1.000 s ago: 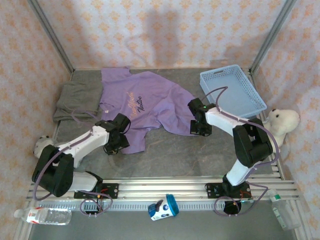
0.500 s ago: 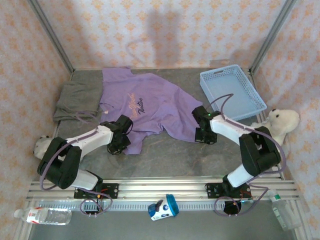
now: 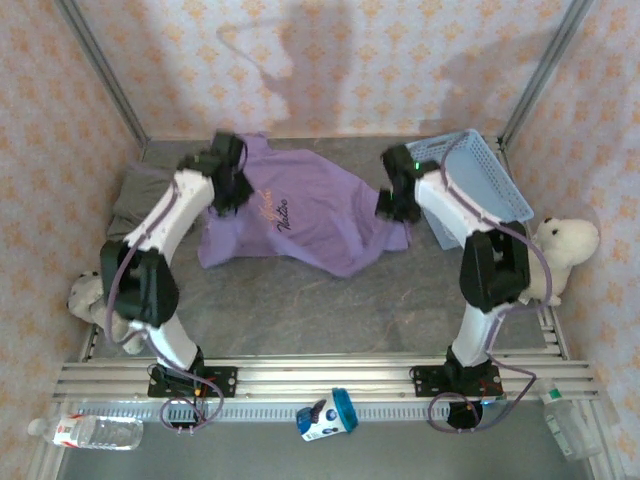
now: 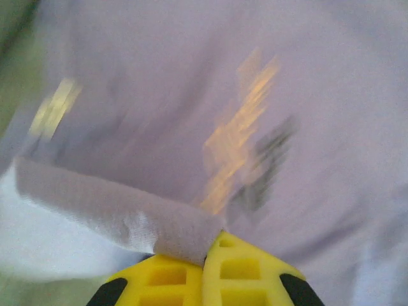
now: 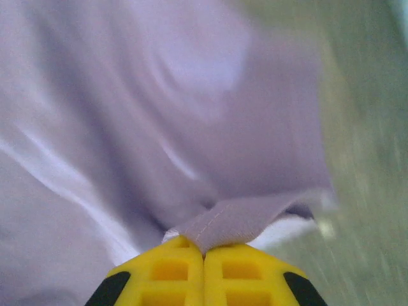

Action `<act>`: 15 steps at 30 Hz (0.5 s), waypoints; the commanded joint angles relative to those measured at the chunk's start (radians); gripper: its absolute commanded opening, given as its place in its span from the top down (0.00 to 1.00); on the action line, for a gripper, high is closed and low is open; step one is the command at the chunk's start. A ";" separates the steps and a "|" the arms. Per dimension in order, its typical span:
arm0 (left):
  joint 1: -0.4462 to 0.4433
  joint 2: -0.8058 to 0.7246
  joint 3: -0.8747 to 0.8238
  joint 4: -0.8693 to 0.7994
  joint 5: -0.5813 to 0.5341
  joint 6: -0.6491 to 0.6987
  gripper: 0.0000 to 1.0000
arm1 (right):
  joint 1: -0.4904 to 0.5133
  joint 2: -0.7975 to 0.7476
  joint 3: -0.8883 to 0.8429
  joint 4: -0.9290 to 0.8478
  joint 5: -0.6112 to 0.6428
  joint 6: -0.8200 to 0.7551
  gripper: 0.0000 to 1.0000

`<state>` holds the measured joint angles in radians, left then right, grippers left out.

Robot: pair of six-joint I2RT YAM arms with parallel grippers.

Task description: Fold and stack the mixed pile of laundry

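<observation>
The lavender-purple T-shirt (image 3: 300, 215) lies spread across the back middle of the table, its dark chest print facing up. My left gripper (image 3: 222, 190) is shut on the shirt's left hem edge; in the left wrist view a folded strip of purple cloth (image 4: 127, 217) is pinched between the yellow fingers (image 4: 236, 268). My right gripper (image 3: 392, 205) is shut on the shirt's right hem, the stitched edge (image 5: 236, 220) caught between its yellow fingers (image 5: 172, 271). The grey-olive garment (image 3: 140, 195) lies at the back left, partly under the left arm.
A light blue lattice basket (image 3: 480, 185) sits at the back right, close behind the right arm. A white plush toy (image 3: 565, 245) rests at the right edge, another plush (image 3: 85, 295) at the left. A bottle (image 3: 90, 432) and a cup (image 3: 328, 415) lie on the near rail.
Both grippers have swept from the table's middle toward the back, carrying the shirt's near hem with them. The shirt's lower half now hangs lifted from the grippers.
</observation>
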<state>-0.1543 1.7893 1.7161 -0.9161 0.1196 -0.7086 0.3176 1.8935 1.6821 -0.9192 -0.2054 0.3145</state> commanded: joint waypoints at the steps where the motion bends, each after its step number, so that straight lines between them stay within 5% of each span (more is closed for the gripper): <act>1: 0.058 0.184 0.576 -0.246 0.037 0.106 1.00 | -0.090 0.113 0.492 -0.178 -0.074 -0.048 1.00; 4: 0.111 0.386 1.179 -0.363 0.096 0.075 1.00 | -0.156 0.215 0.939 -0.197 -0.224 0.006 1.00; 6: 0.168 0.386 1.316 -0.264 0.216 -0.014 1.00 | -0.194 0.215 1.091 -0.112 -0.342 0.058 1.00; 8: 0.209 0.277 1.216 -0.109 0.299 -0.074 1.00 | -0.222 0.154 1.094 0.005 -0.444 0.103 1.00; 15: 0.217 -0.236 0.649 0.204 0.197 0.015 1.00 | -0.235 -0.197 0.639 0.135 -0.467 -0.006 1.00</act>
<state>0.0788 1.6974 2.4790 -0.8692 0.3107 -0.7254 0.0738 1.7718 2.4699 -0.8085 -0.6174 0.3614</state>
